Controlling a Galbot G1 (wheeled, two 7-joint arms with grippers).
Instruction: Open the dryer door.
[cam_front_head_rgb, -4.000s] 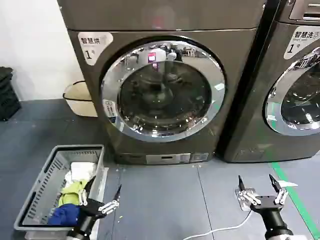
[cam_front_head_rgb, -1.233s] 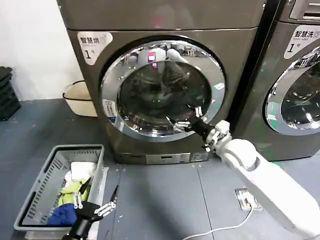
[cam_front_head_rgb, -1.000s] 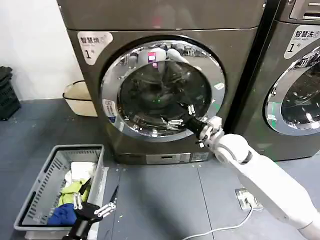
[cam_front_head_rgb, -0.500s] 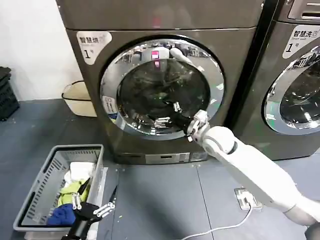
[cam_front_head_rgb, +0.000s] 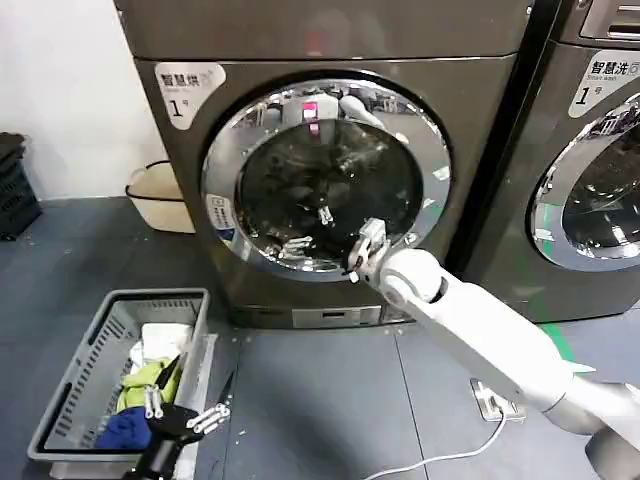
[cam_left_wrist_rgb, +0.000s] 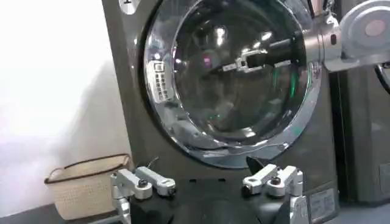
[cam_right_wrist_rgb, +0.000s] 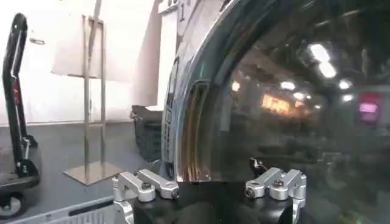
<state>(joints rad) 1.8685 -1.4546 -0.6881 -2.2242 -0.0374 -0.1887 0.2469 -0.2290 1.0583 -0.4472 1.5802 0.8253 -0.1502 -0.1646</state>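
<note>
The floor (cam_front_head_rgb: 330, 390) is grey and a white wall (cam_front_head_rgb: 70, 100) stands behind the machines. The dryer (cam_front_head_rgb: 330, 40) is right in front of you, and the dryer door (cam_front_head_rgb: 432, 170) is shut flat against it. Your right gripper (cam_front_head_rgb: 312, 230) reaches across the dark glass, low in the round window, with its two fingers apart and nothing in them. Your left gripper (cam_front_head_rgb: 190, 412) waits down by the laundry basket (cam_front_head_rgb: 75, 385), fingers spread, holding nothing. The right arm is much nearer the door, so it should do the job. The gripper points toward the left part of the shiny ring, near the white sticker (cam_front_head_rgb: 221, 216). I think the place to pull is on that left side, just past the fingertips.
</note>
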